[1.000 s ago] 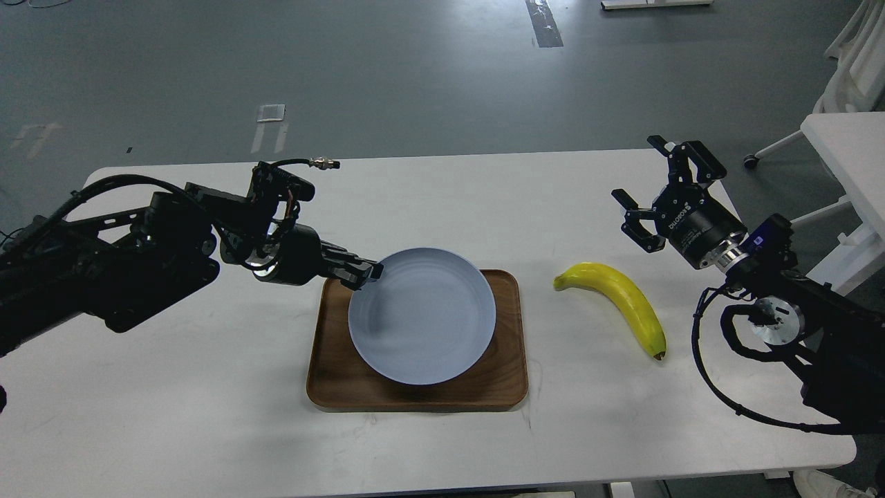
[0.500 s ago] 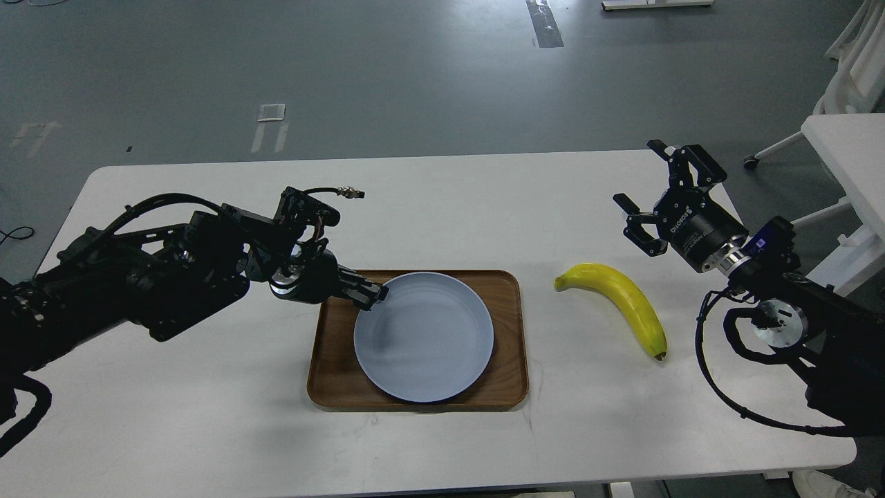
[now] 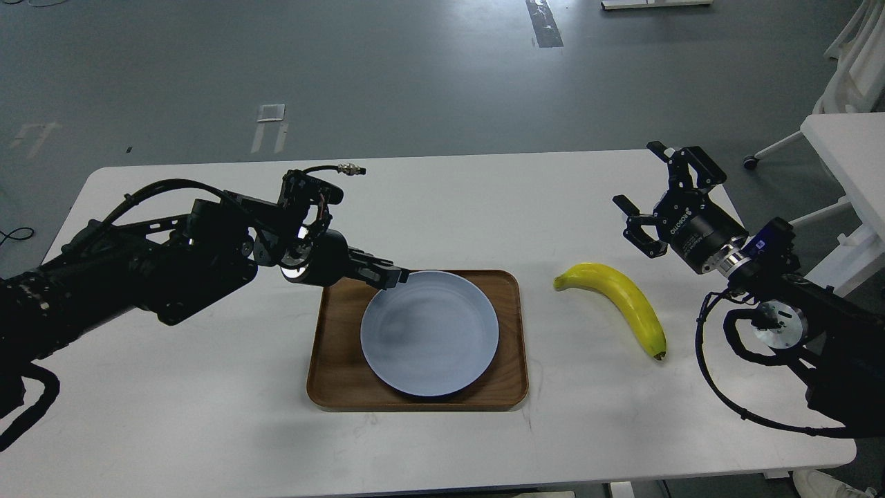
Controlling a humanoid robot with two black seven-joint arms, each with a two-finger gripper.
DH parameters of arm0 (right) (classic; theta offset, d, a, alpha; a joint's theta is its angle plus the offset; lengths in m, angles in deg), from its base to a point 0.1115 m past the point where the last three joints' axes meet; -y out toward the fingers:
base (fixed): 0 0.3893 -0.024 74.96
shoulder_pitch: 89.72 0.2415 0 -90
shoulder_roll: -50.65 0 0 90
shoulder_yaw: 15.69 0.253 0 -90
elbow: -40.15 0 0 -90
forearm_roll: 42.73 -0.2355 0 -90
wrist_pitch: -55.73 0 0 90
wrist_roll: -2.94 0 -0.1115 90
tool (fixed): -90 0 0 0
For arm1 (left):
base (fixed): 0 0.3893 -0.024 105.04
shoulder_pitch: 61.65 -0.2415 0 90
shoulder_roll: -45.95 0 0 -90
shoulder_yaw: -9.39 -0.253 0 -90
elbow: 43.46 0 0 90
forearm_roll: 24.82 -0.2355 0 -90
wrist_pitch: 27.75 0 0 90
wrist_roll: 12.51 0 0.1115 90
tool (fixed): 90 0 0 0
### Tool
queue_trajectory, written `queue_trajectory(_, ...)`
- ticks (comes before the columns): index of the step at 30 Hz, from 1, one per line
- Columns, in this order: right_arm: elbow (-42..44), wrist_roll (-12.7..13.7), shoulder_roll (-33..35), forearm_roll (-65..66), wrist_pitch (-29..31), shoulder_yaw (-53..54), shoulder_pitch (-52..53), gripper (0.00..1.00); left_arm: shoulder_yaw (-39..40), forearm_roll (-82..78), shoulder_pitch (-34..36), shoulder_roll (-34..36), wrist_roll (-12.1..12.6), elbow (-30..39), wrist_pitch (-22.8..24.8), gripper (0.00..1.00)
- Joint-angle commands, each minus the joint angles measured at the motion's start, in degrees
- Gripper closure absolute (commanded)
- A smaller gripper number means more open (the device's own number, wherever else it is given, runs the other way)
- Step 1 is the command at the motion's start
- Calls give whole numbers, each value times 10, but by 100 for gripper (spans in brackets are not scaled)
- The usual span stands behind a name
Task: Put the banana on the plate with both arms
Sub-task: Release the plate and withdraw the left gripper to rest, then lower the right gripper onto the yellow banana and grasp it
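The pale blue-grey plate (image 3: 430, 333) lies in the brown wooden tray (image 3: 332, 373) at the table's middle. My left gripper (image 3: 391, 277) reaches in from the left and is opening at the plate's far-left rim. The yellow banana (image 3: 626, 304) lies on the white table to the right of the tray, with its greenish stem toward the tray and its dark tip toward the front. My right gripper (image 3: 637, 175) hovers open and empty above the table, behind and to the right of the banana.
The white table (image 3: 207, 415) has its right edge close behind my right arm. A second white table (image 3: 847, 149) and chair legs stand at the far right. The floor behind is grey.
My left gripper has moved right and down with the plate, which went from raised and tilted to lying lower in the tray. The right gripper and the banana have hardly moved.
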State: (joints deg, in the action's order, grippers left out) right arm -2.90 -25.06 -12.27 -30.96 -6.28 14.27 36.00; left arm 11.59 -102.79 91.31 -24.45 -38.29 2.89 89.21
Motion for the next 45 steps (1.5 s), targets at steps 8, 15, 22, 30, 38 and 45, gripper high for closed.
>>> queue_trajectory(8, -19, 0, 13, 1, 0, 0, -6, 0, 73, 565, -25, 131, -22, 16, 6, 0)
queue_trajectory(15, -29, 0, 14, 3, 0, -15, -6, 0, 184, 682, -165, 174, -22, 11, 10, 0)
queue_trajectory(22, -123, 0, 80, 56, 0, -44, 4, 0, 265, 689, -249, 169, -22, 9, 10, 0)
queue_trajectory(30, -217, 0, 206, 386, 0, -144, 120, 0, 267, 689, -252, 166, -22, 9, 10, 0)
queue_trajectory(38, -194, 0, 196, 593, 0, -394, 345, 0, 267, 689, -252, 175, -22, 9, 10, 0)
queue_trajectory(45, -104, 0, 83, 653, 0, -559, 430, 0, 267, 685, -252, 180, -22, 9, 10, 0)
